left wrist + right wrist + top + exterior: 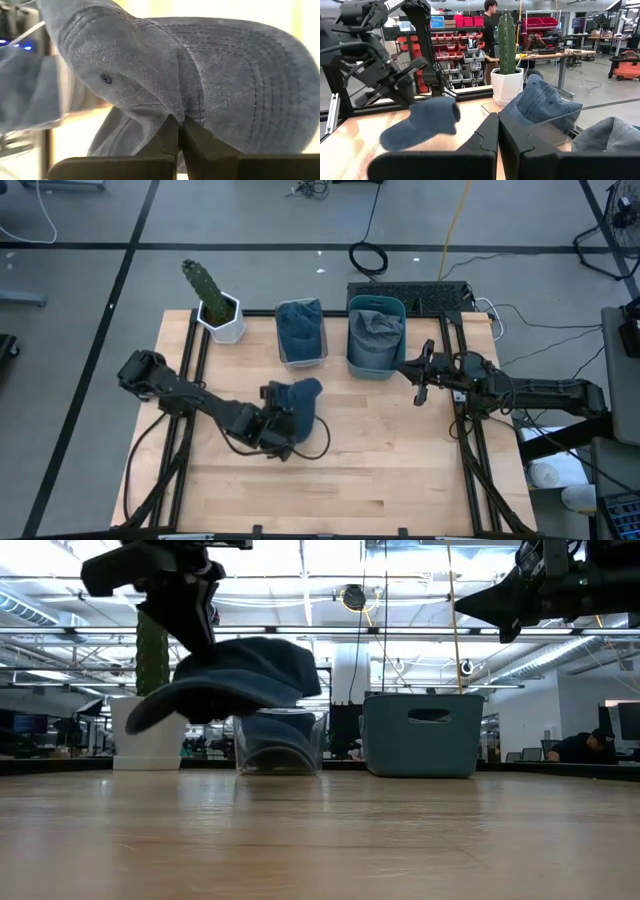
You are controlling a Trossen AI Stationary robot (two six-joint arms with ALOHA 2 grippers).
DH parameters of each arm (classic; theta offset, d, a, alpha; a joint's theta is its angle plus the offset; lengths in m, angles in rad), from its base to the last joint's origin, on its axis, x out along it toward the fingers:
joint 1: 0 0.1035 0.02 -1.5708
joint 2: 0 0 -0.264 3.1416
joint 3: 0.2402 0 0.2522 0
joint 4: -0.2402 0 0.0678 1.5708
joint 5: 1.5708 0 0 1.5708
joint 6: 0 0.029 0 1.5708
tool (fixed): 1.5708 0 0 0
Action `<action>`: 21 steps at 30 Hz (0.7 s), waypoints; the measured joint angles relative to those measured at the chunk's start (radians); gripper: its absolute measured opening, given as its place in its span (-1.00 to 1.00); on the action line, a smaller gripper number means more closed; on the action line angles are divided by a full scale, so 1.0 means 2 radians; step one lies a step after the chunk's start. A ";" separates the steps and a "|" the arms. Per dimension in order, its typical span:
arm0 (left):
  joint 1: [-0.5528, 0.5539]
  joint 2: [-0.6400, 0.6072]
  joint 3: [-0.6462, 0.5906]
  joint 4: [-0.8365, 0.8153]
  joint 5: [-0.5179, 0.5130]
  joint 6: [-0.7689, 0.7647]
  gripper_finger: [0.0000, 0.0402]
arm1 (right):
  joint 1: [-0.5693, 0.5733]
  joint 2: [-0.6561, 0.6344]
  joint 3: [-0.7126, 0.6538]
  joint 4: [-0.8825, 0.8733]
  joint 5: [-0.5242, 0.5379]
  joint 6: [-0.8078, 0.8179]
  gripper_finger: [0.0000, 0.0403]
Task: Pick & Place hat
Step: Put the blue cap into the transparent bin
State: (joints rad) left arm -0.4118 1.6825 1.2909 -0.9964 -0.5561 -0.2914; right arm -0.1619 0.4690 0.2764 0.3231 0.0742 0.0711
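A blue denim hat (303,402) hangs above the table's middle, and my left gripper (179,131) is shut on it. In the low view the hat (235,680) is clear of the tabletop, its brim tilted down. A second denim hat (299,325) lies in the clear bin (301,360) at the far side. A grey-blue hat (376,330) fills the teal bin (372,368) beside it. My right gripper (420,377) waits shut and holds nothing, raised above the table's right side near the teal bin. My left gripper pinches the hat between its two fingers at the seam where crown meets brim (176,114). The fingers slant down at it from the table's left. The hat is lifted clear of the table and hangs tilted, its brim (140,715) lowest.
A cactus in a white pot (220,315) stands at the far left corner. The two bins stand side by side along the far edge. Bare wood (380,470) lies between the hat and the near edge. A person (491,20) stands in the room beyond the table.
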 joint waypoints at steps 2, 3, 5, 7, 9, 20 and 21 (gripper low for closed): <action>0.008 0.000 0.015 -0.033 -0.005 0.002 -0.97 | 0.000 0.000 0.000 0.000 0.000 0.000 -1.00; 0.013 0.000 0.023 -0.049 -0.008 0.001 -0.98 | 0.000 0.000 0.000 0.000 0.000 0.000 -1.00; 0.022 0.000 0.041 -0.079 -0.015 0.002 -0.96 | 0.000 0.000 0.000 0.000 0.000 0.000 -1.00; 0.030 0.000 0.055 -0.100 -0.021 0.011 -0.96 | 0.000 0.000 0.000 0.000 0.000 -0.001 -1.00; 0.039 0.000 0.066 -0.113 -0.025 0.024 -0.97 | 0.000 0.000 0.000 0.000 0.000 -0.001 -1.00; 0.093 0.000 0.106 -0.154 -0.052 0.083 -0.96 | 0.000 0.000 0.000 0.000 0.000 -0.004 -1.00; 0.099 0.000 0.109 -0.159 -0.062 0.085 -0.95 | 0.000 0.000 0.000 0.000 0.000 -0.004 -1.00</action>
State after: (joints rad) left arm -0.2134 1.6825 1.5084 -1.3142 -0.6810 -0.1204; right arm -0.1616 0.4690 0.2764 0.3229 0.0743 0.0639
